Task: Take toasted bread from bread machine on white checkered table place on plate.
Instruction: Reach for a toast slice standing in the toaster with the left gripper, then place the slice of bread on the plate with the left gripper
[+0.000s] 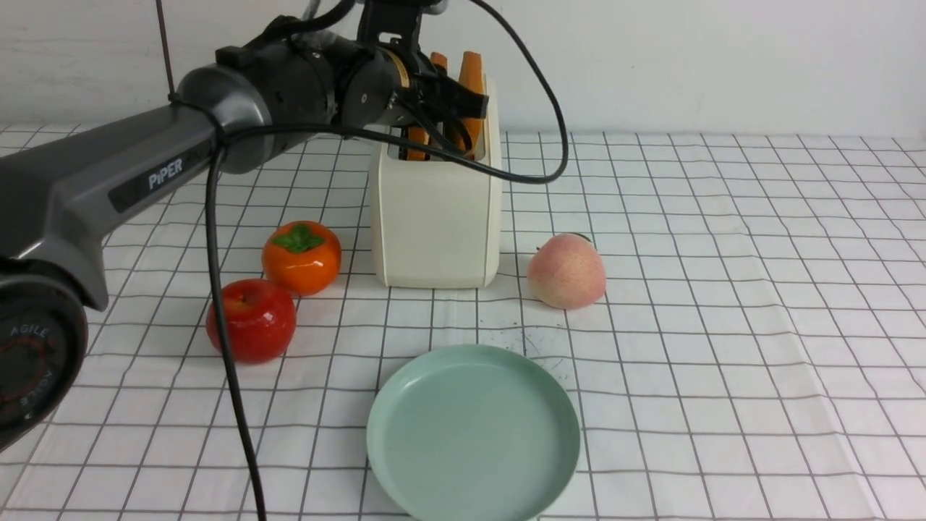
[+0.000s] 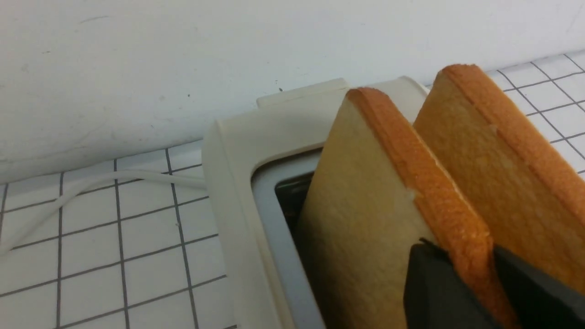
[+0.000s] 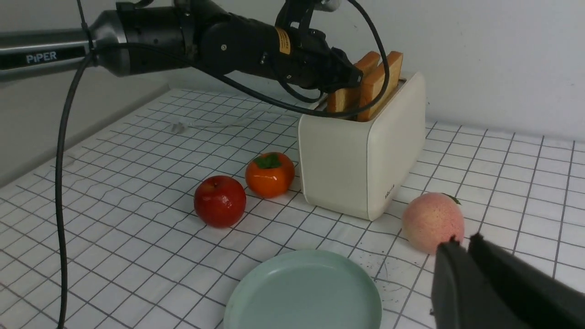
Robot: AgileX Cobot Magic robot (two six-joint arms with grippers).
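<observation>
A glossy red apple [image 1: 251,320] and an orange persimmon [image 1: 302,257] with a green leaf cap lie low and to the left of the left claw [image 1: 463,108], nearer the robot, side by side. The persimmon is the farther of the two. A pink peach [image 1: 566,270] lies low to that claw's right. A white wall [image 1: 723,58] rises behind it.

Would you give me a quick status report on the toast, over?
Left jaws pinching left slice, still in toaster. Right jaws shut, empty. Nothing between toaster and plate.

plate [image 1: 470,434] mint-green | bread machine [image 1: 434,231] cream | toasted bread [image 2: 365,205] golden (crust orange-brown)
</observation>
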